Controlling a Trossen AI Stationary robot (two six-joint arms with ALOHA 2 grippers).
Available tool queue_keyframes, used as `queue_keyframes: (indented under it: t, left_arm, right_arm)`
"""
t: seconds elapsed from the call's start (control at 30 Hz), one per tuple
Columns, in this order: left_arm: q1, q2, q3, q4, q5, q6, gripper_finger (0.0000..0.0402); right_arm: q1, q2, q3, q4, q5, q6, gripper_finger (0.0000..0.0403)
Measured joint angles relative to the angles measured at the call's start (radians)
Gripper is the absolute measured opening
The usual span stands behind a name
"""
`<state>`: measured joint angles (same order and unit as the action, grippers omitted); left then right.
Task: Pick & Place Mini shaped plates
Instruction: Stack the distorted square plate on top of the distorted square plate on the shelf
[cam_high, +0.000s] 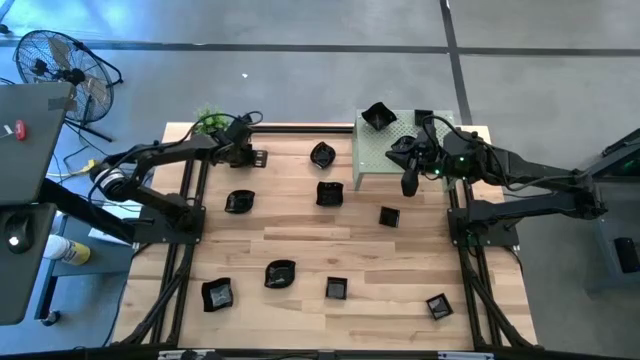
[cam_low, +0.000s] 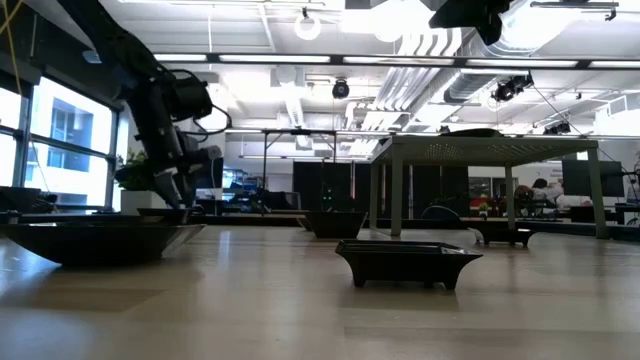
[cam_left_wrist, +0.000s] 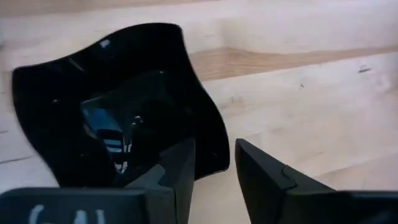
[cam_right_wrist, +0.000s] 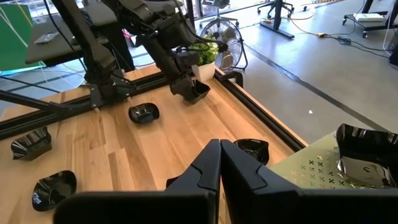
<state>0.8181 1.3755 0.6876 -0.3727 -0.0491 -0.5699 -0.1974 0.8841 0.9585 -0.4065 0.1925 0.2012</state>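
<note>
Several small glossy black mini shaped plates lie scattered on the wooden table (cam_high: 300, 240), among them a square one (cam_high: 330, 193) and a wavy one (cam_high: 280, 272). Two more rest on the pale green stand (cam_high: 395, 150), one at its far edge (cam_high: 378, 115). At the table's far left my left gripper (cam_left_wrist: 214, 146) is open, pointing steeply down over another plate (cam_left_wrist: 112, 106), with one finger (cam_left_wrist: 180, 174) above its hollow and the other (cam_left_wrist: 267, 180) outside its rim. My right gripper (cam_right_wrist: 221, 144) hangs shut, high in the air over the stand. My left gripper stands astride the plate's rim (cam_left_wrist: 217, 158), one finger over the inside and one over the bare wood. I cannot tell whether either finger touches the rim. The plate lies flat on the table, near the far edge (cam_right_wrist: 198, 92).
A black rail (cam_right_wrist: 249, 106) runs along the table's far edge, with a green plant (cam_high: 208, 122) and a fan (cam_high: 60, 65) behind it. Black frame bars flank the table's left and right sides. Bare wood lies between the scattered plates in the middle of the table.
</note>
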Motion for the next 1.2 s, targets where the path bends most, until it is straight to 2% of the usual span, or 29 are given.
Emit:
queue_keyframes:
  t: [0.13, 0.37, 0.53, 0.8, 0.9, 1.03, 1.1, 1.2]
  left_arm:
    - [0.0, 0.017, 0.0, 0.032, 0.035, 0.013, 0.0079]
    - [0.0, 0.018, 0.0, 0.022, 0.035, 0.059, 0.0009]
    - [0.0, 0.014, 0.0, 0.014, 0.043, 0.069, 0.0008]
    - [-0.025, -0.1, 0.0, -0.02, 0.17, 0.104, 0.0001]
    - [-0.086, -0.171, 0.0, -0.04, 0.212, 0.141, 0.0001]
    - [-0.245, -0.244, 0.0, -0.047, 0.242, 0.17, 0.0001]
    - [-0.347, -0.26, 0.0, -0.044, 0.235, 0.181, 0.0001]
    - [-0.501, -0.26, 0.0, -0.036, 0.17, 0.182, 0.0001]
  right_arm:
    - [0.0, 0.0, 0.0, 0.0, 0.007, -0.005, 0.0002]
    - [0.0, 0.0, 0.0, 0.0, 0.018, -0.019, 0.0006]
    - [0.0, 0.0, 0.0, 0.0, 0.018, -0.018, 0.0003]
    - [0.0, 0.0, 0.0, 0.0, 0.018, -0.018, 0.0006]
    - [0.0, 0.0, 0.0, 0.0, 0.015, -0.017, 0.0003]
    - [0.0, 0.0, 0.0, 0.0, 0.015, -0.018, 0.0002]
    - [0.0, 0.0, 0.0, 0.0, 0.015, -0.018, 0.0005]
    - [0.0, 0.0, 0.0, 0.0, 0.014, -0.018, 0.0006]
